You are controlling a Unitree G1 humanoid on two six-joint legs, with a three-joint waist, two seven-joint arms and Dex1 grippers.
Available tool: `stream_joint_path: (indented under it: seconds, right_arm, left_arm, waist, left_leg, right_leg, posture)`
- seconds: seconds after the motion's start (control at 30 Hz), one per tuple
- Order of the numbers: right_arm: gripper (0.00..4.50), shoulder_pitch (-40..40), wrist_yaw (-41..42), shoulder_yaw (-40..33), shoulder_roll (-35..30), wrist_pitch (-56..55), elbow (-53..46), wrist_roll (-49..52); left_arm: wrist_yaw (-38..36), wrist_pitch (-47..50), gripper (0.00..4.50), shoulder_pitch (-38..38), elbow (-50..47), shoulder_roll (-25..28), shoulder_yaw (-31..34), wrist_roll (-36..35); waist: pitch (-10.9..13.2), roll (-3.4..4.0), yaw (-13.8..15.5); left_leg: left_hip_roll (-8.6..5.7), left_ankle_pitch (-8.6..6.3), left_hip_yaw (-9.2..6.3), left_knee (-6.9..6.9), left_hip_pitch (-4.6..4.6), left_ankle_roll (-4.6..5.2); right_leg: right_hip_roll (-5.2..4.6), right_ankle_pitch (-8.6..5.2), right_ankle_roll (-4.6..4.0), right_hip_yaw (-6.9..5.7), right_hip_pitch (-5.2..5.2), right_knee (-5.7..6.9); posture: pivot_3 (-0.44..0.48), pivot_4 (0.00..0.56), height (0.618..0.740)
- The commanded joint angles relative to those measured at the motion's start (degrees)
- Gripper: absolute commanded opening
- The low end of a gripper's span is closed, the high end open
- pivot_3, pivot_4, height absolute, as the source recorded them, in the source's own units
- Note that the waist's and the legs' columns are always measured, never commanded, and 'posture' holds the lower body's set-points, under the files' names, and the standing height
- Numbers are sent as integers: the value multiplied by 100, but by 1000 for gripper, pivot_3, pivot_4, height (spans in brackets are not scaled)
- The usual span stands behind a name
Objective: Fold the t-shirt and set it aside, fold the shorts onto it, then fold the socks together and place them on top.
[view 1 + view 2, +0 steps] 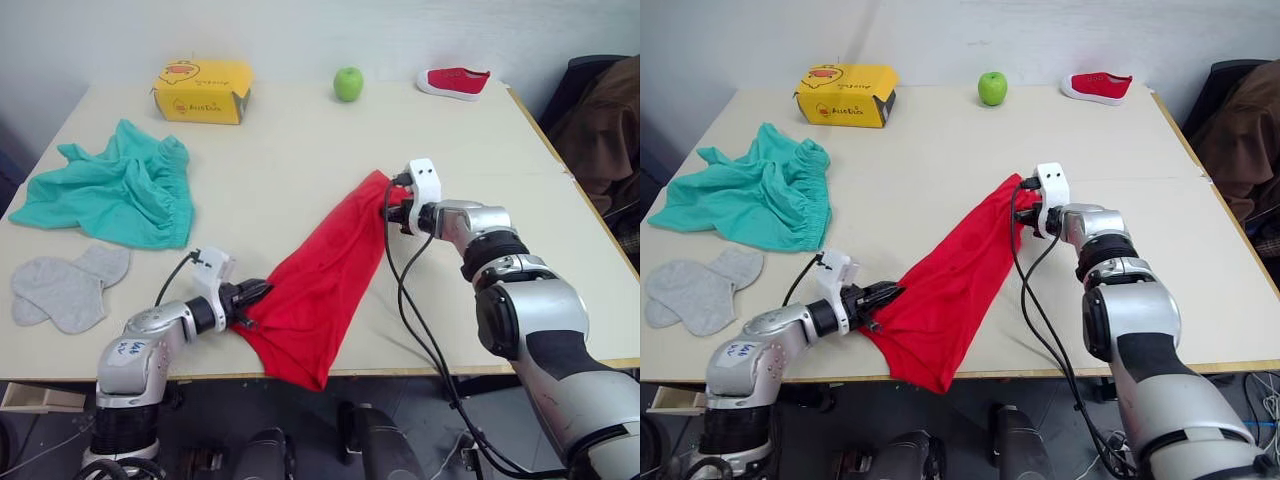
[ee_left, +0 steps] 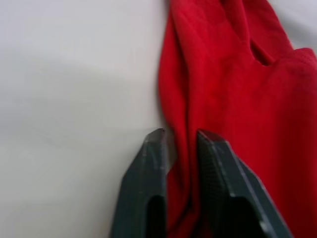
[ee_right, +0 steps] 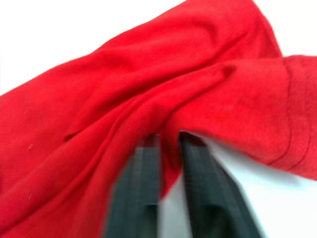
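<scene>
The red t-shirt [image 1: 325, 275] lies stretched in a diagonal band across the front middle of the table, its lower end hanging over the front edge. My left gripper [image 1: 256, 296] is shut on the t-shirt's lower left edge; red cloth [image 2: 218, 99] sits pinched between the black fingers [image 2: 148, 168]. My right gripper [image 1: 392, 208] is shut on the t-shirt's upper end, with a fold of cloth [image 3: 163, 119] between its fingers [image 3: 195, 168]. The teal shorts [image 1: 115, 188] lie crumpled at the left. The grey socks [image 1: 68, 285] lie overlapping at the front left.
A yellow cardboard box [image 1: 203, 91] stands at the back left, a green apple [image 1: 348, 84] at the back middle, and a small red shoe [image 1: 455, 81] at the back right. A dark chair with brown cloth [image 1: 605, 130] stands beyond the table's right edge.
</scene>
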Motion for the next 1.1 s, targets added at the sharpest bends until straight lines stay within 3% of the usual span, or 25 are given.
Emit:
stream_joint_path:
  seconds: [0.03,0.17,0.27,0.37,0.47,0.7,1.0,1.1]
  right_arm:
    - [2027,61,664,91,-422,765,-1098,99]
    - [3458,1113,1090,20,-943,2991,-3984,822]
    - [4475,2110,1013,-326,-1200,4805,-6222,1602]
    - [4475,2815,848,-620,-1241,5885,-7621,2083]
    - [4475,3660,703,-893,-1140,6518,-8699,2851]
    - [4475,4623,-488,-1225,-470,6565,-9238,4116]
    - [4475,4784,-1567,-1173,444,6565,-8835,4454]
    - [4500,4822,-1711,-1079,586,6565,-8702,4248]
  left_arm:
    - [-550,-154,2274,-303,411,628,241,-244]
    - [-1299,-545,3550,-1097,1381,1280,93,-344]
    - [-1777,-898,4466,-2070,2362,1411,-438,-101]
    - [-2179,-1276,4466,-2876,3231,1299,-944,175]
    - [-2285,-1827,4466,-3885,4624,658,-1446,587]
    - [-2190,-2972,4466,-5027,6938,-344,-1758,1237]
    - [-2027,-3647,4466,-5494,8159,-773,-1718,1724]
    - [-1985,-3715,3891,-5512,8284,-827,-1666,1796]
  waist:
    - [5,8,8]
    - [6,9,58]
    - [6,10,176]
    - [7,12,196]
    - [6,10,222]
    - [7,7,160]
    - [-1,-4,177]
    - [-7,-12,164]
  left_leg:
    - [0,0,-2,2,-5,0]
    - [0,-1,-30,1,-17,-1]
    - [-1,-3,-48,5,-32,0]
    - [-3,-3,-47,12,-36,1]
    - [-8,-3,-47,15,-35,4]
    - [-9,-3,-30,12,-33,8]
    - [-7,-2,-31,15,-27,8]
    - [-7,-4,-31,14,-19,11]
  right_leg:
    - [0,0,0,-1,-4,0]
    - [-3,-1,-2,-17,-3,-12]
    - [-4,-1,-2,-23,-5,-18]
    - [-5,0,0,-25,-7,-15]
    - [-3,1,2,-28,-3,-13]
    - [13,4,7,-17,-9,-10]
    - [12,4,7,-16,-5,-6]
    - [12,4,7,-15,1,-5]
  posture:
    - [0,150,740]
    - [0,150,740]
    - [0,150,740]
    - [0,150,740]
    - [0,150,740]
    - [0,150,740]
    - [0,150,740]
    - [0,150,740]
